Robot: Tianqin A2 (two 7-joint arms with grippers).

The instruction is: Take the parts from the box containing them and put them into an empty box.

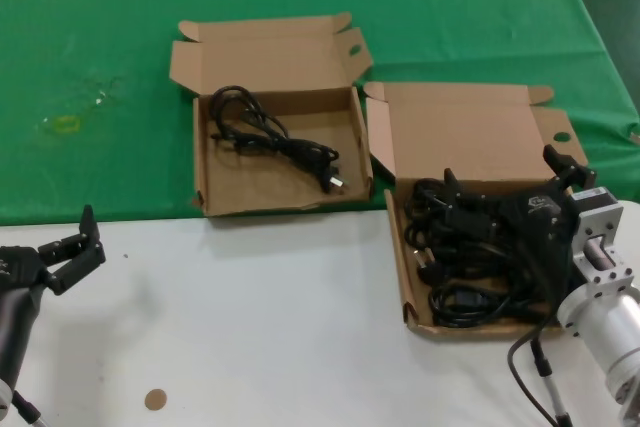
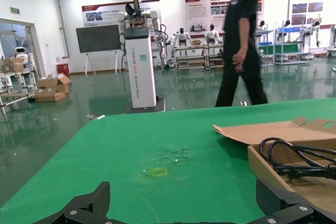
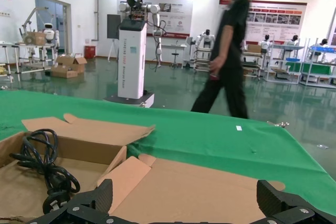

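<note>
The straight-fronted box (image 1: pixel 201 172) stands on the green cloth and holds one black coiled cord (image 1: pixel 272 137). The box with the wavy front edge (image 1: pixel 460 127) stands right of it and holds several black cords (image 1: pixel 450 252). My right gripper (image 1: pixel 505 177) is open and empty, hovering just above those cords at the far side of that box. My left gripper (image 1: pixel 78 250) is open and empty, low over the white table at the near left. The left wrist view shows the single cord (image 2: pixel 294 156) in its box. The right wrist view shows it too (image 3: pixel 44 166), left of the wavy-fronted box's lid (image 3: pixel 210 192).
The green cloth (image 1: pixel 110 47) covers the far half of the table, with a small yellow mark (image 1: pixel 64 125) on it. The white tabletop (image 1: pixel 260 317) lies in front, with a brown round spot (image 1: pixel 154 399). A person (image 3: pixel 231 51) walks past beyond the table.
</note>
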